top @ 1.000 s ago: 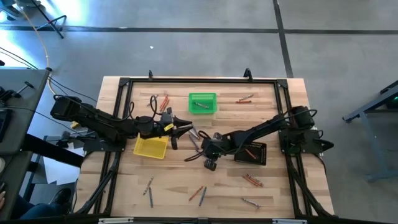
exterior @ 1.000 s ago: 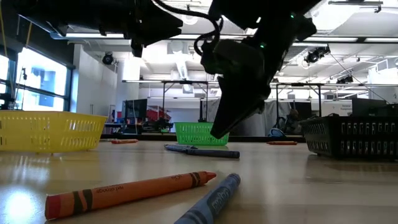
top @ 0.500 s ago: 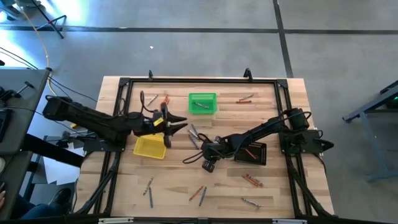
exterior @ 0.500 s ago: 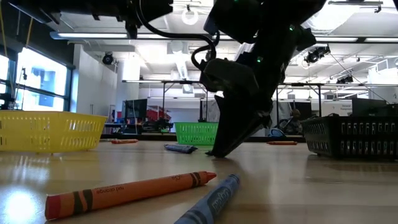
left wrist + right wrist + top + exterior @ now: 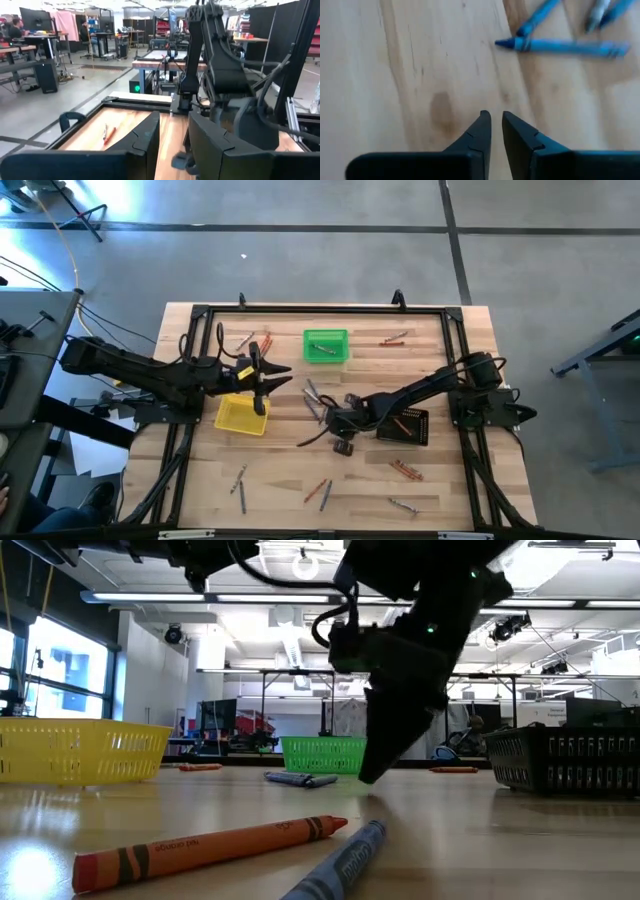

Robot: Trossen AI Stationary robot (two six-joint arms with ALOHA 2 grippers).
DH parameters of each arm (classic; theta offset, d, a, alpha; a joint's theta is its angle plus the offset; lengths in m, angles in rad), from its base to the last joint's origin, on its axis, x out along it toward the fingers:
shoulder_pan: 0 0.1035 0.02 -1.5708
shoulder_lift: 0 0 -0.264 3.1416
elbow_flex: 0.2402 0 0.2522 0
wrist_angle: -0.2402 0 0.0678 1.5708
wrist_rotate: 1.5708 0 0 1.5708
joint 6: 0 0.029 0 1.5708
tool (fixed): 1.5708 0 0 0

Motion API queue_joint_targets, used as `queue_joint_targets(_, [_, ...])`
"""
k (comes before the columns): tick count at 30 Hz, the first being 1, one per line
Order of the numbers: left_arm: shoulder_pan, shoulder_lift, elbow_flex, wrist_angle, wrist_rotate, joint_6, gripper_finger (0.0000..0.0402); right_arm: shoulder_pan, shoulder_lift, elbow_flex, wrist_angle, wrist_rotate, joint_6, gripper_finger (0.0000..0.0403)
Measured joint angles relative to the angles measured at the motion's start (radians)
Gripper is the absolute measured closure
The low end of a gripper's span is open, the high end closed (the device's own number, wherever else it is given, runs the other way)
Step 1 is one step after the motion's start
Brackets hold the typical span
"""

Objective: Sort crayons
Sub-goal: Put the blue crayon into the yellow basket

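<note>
Two wax crayons lie nearest my low camera: an orange paper-wrapped crayon (image 5: 205, 846) and a blue paper-wrapped crayon (image 5: 345, 862) close to its tip; both wrappers carry print I cannot read. Beside the black mesh basket (image 5: 325, 346), toward the middle of the wooden surface (image 5: 280, 470), my right gripper (image 5: 496, 131) hangs with fingers nearly together, holding nothing; a blue crayon (image 5: 560, 46) lies just ahead of them, apart. My left gripper (image 5: 279, 376), fingers slightly parted, sits empty near the yellow mesh basket (image 5: 241, 416).
</note>
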Motion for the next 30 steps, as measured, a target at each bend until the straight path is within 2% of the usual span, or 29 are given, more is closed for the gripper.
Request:
queue_joint_targets(4, [0.000,0.001,0.001,-0.016,0.000,-0.004,0.0311,-0.002,-0.001,0.054,-0.062,0.067,-0.297,0.0359])
queue_joint_targets(11, [0.000,0.001,0.001,-0.045,-0.002,-0.047,0.0311,-0.019,-0.002,0.084,-0.062,0.077,-0.910,0.0359])
queue_joint_targets(15, [0.000,0.001,0.001,-0.061,-0.003,-0.055,0.0311,-0.041,-0.002,0.084,-0.059,0.077,-1.132,0.0359])
queue_joint_targets(18, [0.000,0.001,0.001,-0.067,-0.004,-0.054,0.0311,-0.069,0.004,0.084,-0.049,0.075,-1.211,0.0359])
queue_joint_targets(22, [0.000,0.001,0.001,-0.066,-0.005,-0.054,0.0311,-0.111,0.013,0.084,-0.021,0.062,-1.233,0.0359])
queue_joint_targets(30, [0.000,0.001,0.001,-0.067,-0.005,-0.053,0.0311,-0.164,0.021,0.084,0.001,-0.065,-1.234,0.0359])
